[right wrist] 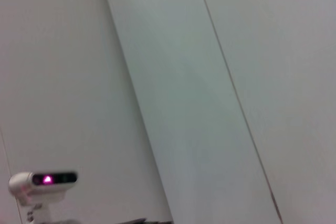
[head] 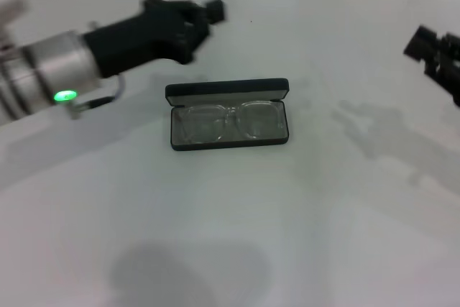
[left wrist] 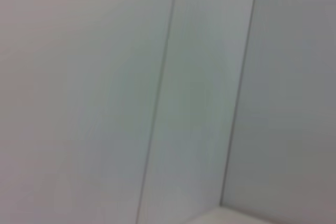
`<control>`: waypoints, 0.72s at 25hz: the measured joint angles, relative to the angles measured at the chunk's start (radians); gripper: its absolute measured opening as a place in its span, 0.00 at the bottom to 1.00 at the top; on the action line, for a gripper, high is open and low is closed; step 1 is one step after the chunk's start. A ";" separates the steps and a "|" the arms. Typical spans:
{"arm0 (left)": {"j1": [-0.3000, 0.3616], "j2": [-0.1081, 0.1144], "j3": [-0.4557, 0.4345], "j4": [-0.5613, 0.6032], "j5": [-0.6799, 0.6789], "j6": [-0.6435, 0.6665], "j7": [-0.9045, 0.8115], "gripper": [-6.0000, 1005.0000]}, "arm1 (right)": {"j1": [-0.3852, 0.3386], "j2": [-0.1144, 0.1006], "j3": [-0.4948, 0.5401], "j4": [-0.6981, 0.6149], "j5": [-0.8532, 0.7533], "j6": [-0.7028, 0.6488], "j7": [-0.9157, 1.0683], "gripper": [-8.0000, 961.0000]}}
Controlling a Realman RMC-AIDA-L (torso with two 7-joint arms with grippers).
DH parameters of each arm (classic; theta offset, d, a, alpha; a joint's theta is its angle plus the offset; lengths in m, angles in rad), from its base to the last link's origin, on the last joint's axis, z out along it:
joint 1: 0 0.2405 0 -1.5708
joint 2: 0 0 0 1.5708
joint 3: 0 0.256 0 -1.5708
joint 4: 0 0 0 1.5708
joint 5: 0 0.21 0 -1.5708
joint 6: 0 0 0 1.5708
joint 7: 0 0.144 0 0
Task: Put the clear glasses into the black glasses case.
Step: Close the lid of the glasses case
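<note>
Black glasses case (head: 228, 115) is sitting open on the white table (head: 302, 235), and I'll place everything else off that. The lid stands up along the case's far edge, and the grey-lined tray faces up on the near side. The clear glasses (head: 228, 120) are lying inside the tray, lenses side by side, stretching pretty much from one end of the case to the other. They're see-through enough that you mostly catch just the outline against the lining.

The left gripper (head: 205, 14) is up off the table, beyond the case and toward its left end, hanging off a black wrist and a silver arm section with a little green light (head: 66, 95) on it. It's blurry, so I honestly can't tell how its jaws stand. It isn't touching the case or the glasses.

The right gripper (head: 435, 52) is well off to the right of the case, near the edge of the head view, also clear of everything. Can't tell about its jaws either.

The left wrist view shows only pale wall panels with thin seams. The right wrist view shows the same, with a small white camera (right wrist: 43, 182) showing a pink light.
</note>
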 joint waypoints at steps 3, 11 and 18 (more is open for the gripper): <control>-0.044 -0.006 0.101 -0.033 -0.024 -0.112 0.001 0.04 | -0.009 0.002 0.001 0.029 -0.007 0.001 -0.013 0.28; -0.095 -0.006 0.332 -0.084 -0.092 -0.359 -0.037 0.04 | -0.001 0.004 -0.010 0.070 -0.021 0.000 -0.016 0.29; -0.093 -0.009 0.340 -0.147 -0.094 -0.415 -0.039 0.04 | 0.006 0.004 -0.018 0.072 -0.029 0.013 -0.018 0.30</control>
